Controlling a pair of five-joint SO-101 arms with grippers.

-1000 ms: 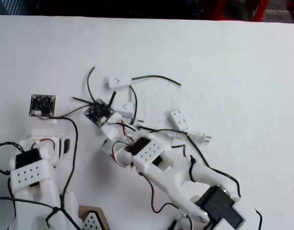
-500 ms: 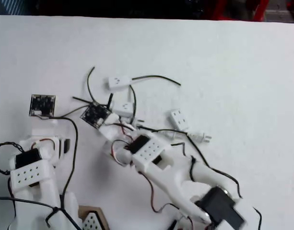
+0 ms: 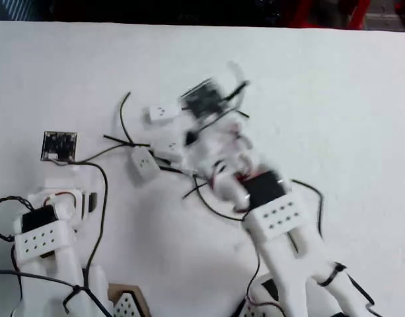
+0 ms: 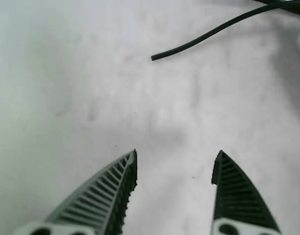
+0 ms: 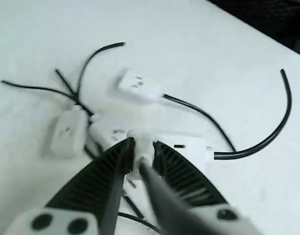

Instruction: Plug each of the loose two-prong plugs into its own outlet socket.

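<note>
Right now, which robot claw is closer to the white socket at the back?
Right. The right gripper is close to the socket; the left gripper hangs well off over bare table.

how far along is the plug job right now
Done: nothing visibly plugged in. The corded outlet socket and the second outlet socket both show empty slots.
In hand: the right gripper is shut on what looks like a white plug, close to those sockets.
Left: seating that plug and any others. The left gripper hangs open over the table.
</note>
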